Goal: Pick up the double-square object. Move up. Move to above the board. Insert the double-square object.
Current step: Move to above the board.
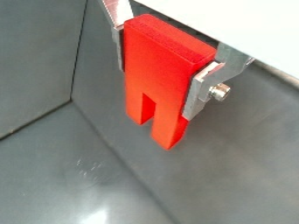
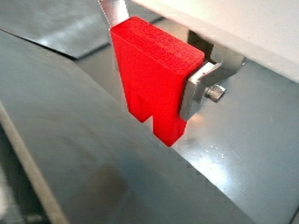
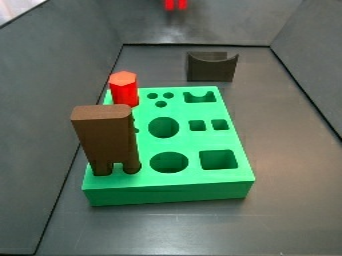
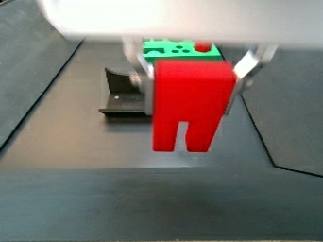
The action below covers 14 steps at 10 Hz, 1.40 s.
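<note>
Here your gripper (image 1: 176, 74) hangs above the grey floor (image 1: 70, 175), fingers (image 1: 208, 87) clamped on the double-square object (image 1: 158, 74), legs pointing down. The board (image 3: 167, 150) lies well apart below.

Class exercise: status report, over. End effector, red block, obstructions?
End effector shut on double-square object, raised off the floor. Board not yet reached. Brown block and red peg already seated in it.

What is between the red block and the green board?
A dark block on the floor. The gripper holds the red block up high; in a side view, that block and grey floor separate it from the green board.
</note>
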### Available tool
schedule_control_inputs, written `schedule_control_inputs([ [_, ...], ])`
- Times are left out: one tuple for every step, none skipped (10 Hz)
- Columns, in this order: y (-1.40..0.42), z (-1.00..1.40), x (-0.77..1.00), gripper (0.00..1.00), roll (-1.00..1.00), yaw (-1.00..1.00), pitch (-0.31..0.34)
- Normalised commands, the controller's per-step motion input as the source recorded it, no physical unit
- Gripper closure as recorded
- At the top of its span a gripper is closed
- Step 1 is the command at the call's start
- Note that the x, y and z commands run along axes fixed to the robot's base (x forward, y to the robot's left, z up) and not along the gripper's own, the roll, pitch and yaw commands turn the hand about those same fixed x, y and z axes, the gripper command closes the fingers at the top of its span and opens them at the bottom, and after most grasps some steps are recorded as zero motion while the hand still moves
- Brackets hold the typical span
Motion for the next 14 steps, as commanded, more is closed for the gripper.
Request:
schedule_control_inputs([
  [0.59, 1.00, 0.20, 1.00, -0.24, -0.03, 0.006],
  [0.45, 0.75, 0.14, 1.00, -0.20, -0.04, 0.017],
  [0.40, 0.55, 0.08, 1.00, -0.16, -0.03, 0.017],
  [0.38, 0.36, 0.04, 1.00, -0.14, -0.03, 0.022],
  [0.36, 0.17, 0.03, 1.00, -0.11, -0.04, 0.036],
  [0.36, 0.06, 0.04, 1.00, -0.09, -0.04, 0.042],
  [0.36, 0.05, 0.04, 1.00, -0.09, -0.04, 0.045],
  [0.36, 0.04, 0.03, 1.00, -0.09, -0.04, 0.049],
  [0.35, 0.03, 0.03, 1.00, -0.10, -0.04, 0.051],
  [0.35, 0.03, 0.03, 1.00, -0.10, -0.04, 0.053],
  [0.35, 0.03, 0.03, 1.00, -0.10, -0.04, 0.054],
  [0.35, 0.03, 0.03, 1.00, -0.10, -0.04, 0.054],
  [0.35, 0.03, 0.03, 1.00, -0.10, -0.04, 0.054],
  [0.35, 0.03, 0.02, 1.00, -0.10, -0.04, 0.055],
])
